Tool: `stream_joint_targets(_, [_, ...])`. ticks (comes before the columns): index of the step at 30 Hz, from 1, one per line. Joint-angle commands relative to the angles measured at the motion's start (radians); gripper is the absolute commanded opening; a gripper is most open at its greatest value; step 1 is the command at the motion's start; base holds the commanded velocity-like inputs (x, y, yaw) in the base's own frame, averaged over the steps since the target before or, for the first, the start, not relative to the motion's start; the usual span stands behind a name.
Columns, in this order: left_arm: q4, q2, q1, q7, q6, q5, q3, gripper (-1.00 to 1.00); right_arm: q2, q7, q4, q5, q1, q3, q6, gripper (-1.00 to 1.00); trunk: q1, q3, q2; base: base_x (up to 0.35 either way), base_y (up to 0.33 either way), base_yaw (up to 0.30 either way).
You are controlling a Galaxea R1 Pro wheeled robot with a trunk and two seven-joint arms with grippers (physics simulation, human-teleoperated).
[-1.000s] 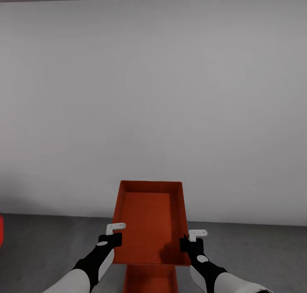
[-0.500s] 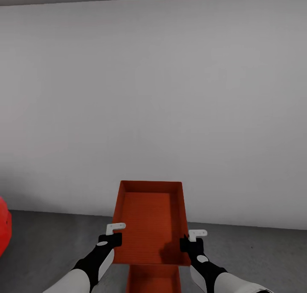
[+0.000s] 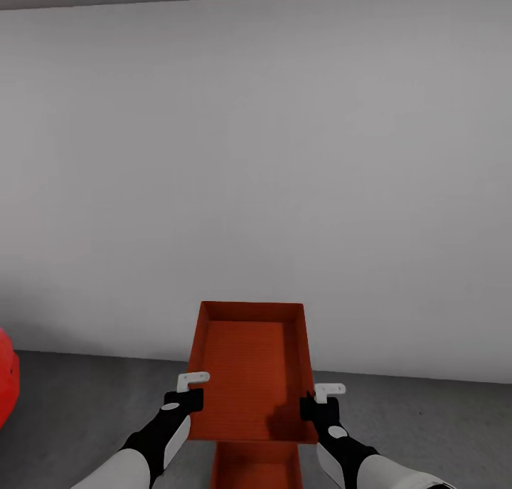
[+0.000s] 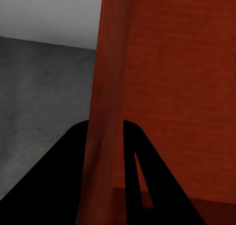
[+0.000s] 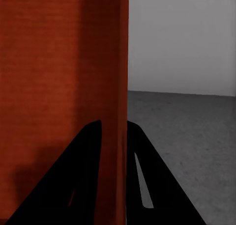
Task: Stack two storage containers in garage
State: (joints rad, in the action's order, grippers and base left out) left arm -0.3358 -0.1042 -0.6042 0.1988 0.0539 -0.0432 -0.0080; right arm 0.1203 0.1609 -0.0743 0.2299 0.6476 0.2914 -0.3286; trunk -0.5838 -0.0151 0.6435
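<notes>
White garage wall (image 3: 256,161) ahead, grey concrete floor (image 3: 78,396) below, and the upper storage container (image 3: 250,375) is held out in front between both arms, directly above the lower storage container (image 3: 254,469), whose open top peeks out beneath it. A sliver of the red car (image 3: 6,386) sits at the far left edge.

That box looks light but thin-walled, stiff enough to carry yet liable to flex or tip, so the long side walls near the close end are the sensible hold, one each side. That is the grip here: the left gripper (image 3: 186,393) has its fingers (image 4: 132,151) closed across the left wall, one inside, one outside, and the right gripper (image 3: 320,398) pinches the right wall likewise.

Against half a second back, nothing has shifted; a full second back, less of the car showed, so the view has swung slightly.
</notes>
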Motion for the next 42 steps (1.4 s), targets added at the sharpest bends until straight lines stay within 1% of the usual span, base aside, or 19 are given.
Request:
stream_joint_targets(1, [-0.003, -0.002, 0.000, 0.008, 0.006, 0.000, 0.013, -1.00, 0.000, 0.000, 0.001, 0.011, 0.001, -0.034, -0.004, -1.00, 0.000, -0.002, 0.001, 0.000, 0.000, 0.000])
stream_joint_targets(9, [-0.003, -0.002, 0.000, 0.008, 0.006, 0.000, 0.013, -1.00, -0.002, -0.001, 0.000, 0.011, 0.001, -0.034, -0.003, -1.00, 0.000, -0.007, 0.001, 0.000, 0.000, 0.000])
stream_joint_targets(42, [-0.002, -0.001, 0.000, 0.009, 0.006, 0.000, 0.013, -1.00, -0.004, -0.001, 0.000, 0.011, 0.001, -0.034, -0.003, -1.00, 0.000, -0.058, 0.001, 0.000, 0.000, 0.000])
